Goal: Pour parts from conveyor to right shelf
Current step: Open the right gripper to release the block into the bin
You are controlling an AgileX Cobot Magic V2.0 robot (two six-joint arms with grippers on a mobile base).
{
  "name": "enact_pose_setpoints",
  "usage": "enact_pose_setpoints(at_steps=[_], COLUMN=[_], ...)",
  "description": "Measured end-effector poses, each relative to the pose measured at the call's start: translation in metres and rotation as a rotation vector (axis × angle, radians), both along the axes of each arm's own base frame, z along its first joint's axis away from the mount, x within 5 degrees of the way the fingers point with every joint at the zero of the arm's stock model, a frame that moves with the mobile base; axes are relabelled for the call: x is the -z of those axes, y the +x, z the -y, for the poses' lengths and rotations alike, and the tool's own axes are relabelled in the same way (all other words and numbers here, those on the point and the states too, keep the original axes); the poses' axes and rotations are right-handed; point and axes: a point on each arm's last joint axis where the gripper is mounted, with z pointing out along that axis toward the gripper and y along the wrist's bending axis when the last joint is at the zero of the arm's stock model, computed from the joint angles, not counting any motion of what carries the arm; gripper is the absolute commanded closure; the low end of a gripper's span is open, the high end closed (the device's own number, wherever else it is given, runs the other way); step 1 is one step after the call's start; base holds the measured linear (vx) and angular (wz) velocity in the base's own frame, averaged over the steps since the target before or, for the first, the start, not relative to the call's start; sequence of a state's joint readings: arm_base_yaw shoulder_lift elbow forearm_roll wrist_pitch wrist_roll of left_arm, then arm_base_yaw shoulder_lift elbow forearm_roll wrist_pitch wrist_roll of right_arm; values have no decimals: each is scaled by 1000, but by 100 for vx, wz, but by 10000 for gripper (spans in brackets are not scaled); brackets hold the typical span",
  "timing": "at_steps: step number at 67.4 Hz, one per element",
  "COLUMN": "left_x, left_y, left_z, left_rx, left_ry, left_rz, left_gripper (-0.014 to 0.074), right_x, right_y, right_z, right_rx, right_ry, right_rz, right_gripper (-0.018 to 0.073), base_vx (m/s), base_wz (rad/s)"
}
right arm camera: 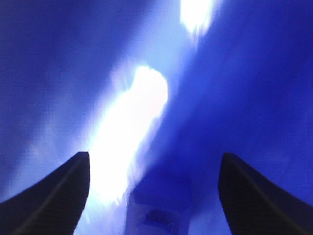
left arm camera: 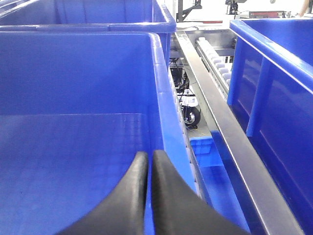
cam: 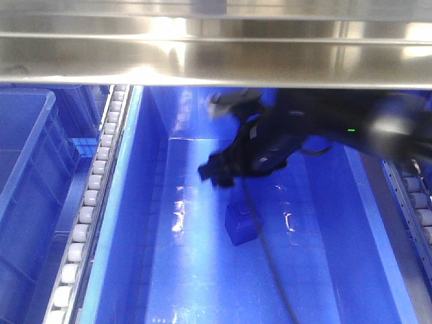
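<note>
1. Hovering inside the shelf bin, the right gripper is spread wide, holding nothing.
2. The blue part lies on the bin floor, just below it.
3. Left gripper: closed, empty.
4. Judged: release done; withdrawal next.

Caster wheel: black, seen below through the gap right of the nearest bin's wall.
Cables: dark, bunched just above the caster wheel.
</note>
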State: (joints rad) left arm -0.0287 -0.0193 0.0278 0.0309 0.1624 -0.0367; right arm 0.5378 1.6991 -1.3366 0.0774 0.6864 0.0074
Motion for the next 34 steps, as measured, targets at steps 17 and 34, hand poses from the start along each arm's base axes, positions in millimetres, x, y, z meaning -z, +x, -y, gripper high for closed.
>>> enact_pose_setpoints(at_steps=[17,34], left_x=[0,0], left_y=[0,0], left_z=[0,0], left_rx=[0,0], left_ry=[0,0], left_rz=[0,0], left_gripper=[603,603], right_x=[-12,-13], right_y=[-42,-98], right_z=[27,62], right_rx=[16,3], right_ry=[113,180], right_rz=[213,396], right_gripper=[43,71], base_vx=[0,0], base_wz=[0,0])
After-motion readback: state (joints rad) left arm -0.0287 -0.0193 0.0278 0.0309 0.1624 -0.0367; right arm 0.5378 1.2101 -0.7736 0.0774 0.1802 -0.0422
